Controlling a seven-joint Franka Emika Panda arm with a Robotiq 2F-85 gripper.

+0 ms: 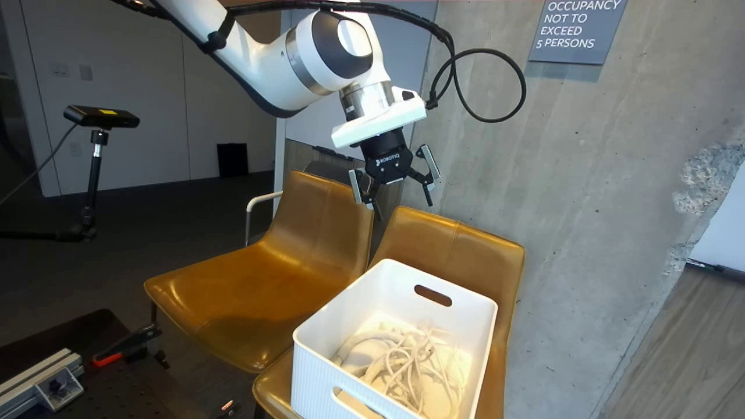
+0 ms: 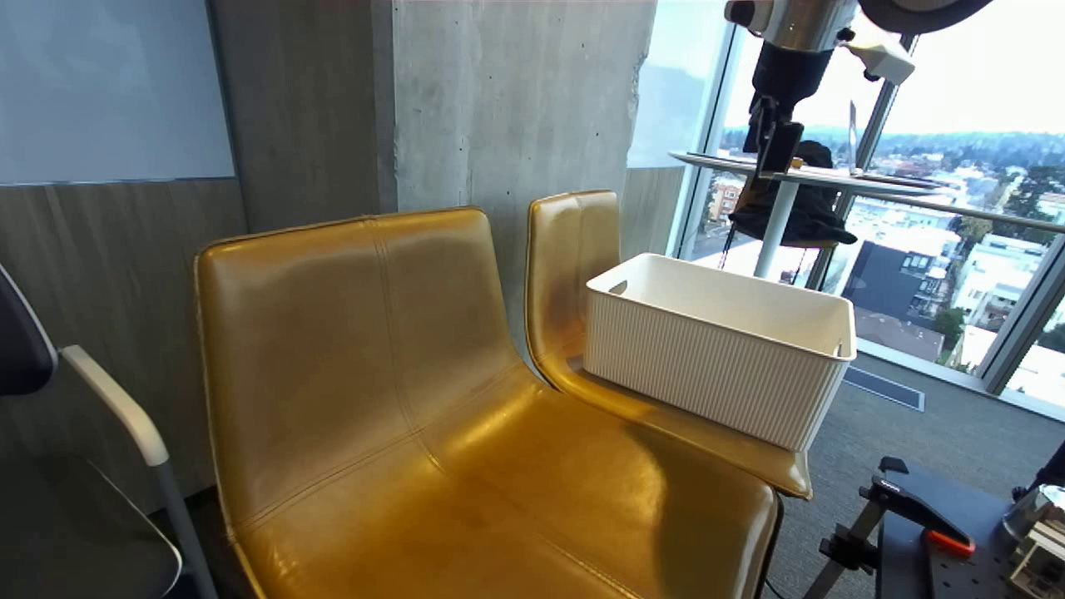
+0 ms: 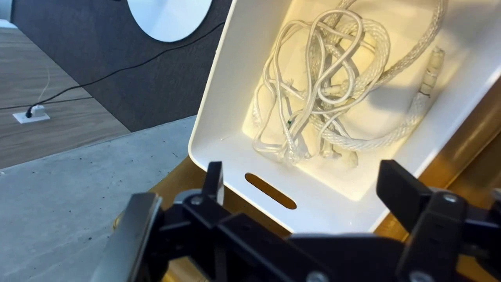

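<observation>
The tool [image 1: 403, 205], black and angular with flat silvery edges, is spread wide with only air in its grip. It hangs at 12 o'clock from the white bin [image 2: 707, 366] in an exterior view, well apart from it. The bin looks like plastic: a deep rectangular tub with rounded corners, fine vertical ribs outside and smooth walls inside. An oval handle slot [image 3: 270, 191] with rounded ends pierces a short end, at 7 o'clock from the contents in the wrist view.

On the bin's floor lies a loose tangle of white ropes [image 3: 330, 90]. Thin, smooth cords loop over thicker, coarsely braided lengths; one thick piece curves round to a stiff, wrapped tip [image 3: 431, 74] at 2 o'clock. Frayed strands gather at 7 o'clock.

The bin rests on the seat of a tan chair [image 1: 454, 238] with a glossy, leather-like cover and stitched seam. A matching second chair [image 1: 317, 215], its seat curving smoothly into the back, stands just beside, at 10 o'clock. At 2 o'clock rises a streaked concrete wall [image 1: 611, 203] with a rough, pitted patch [image 1: 710, 174].
</observation>
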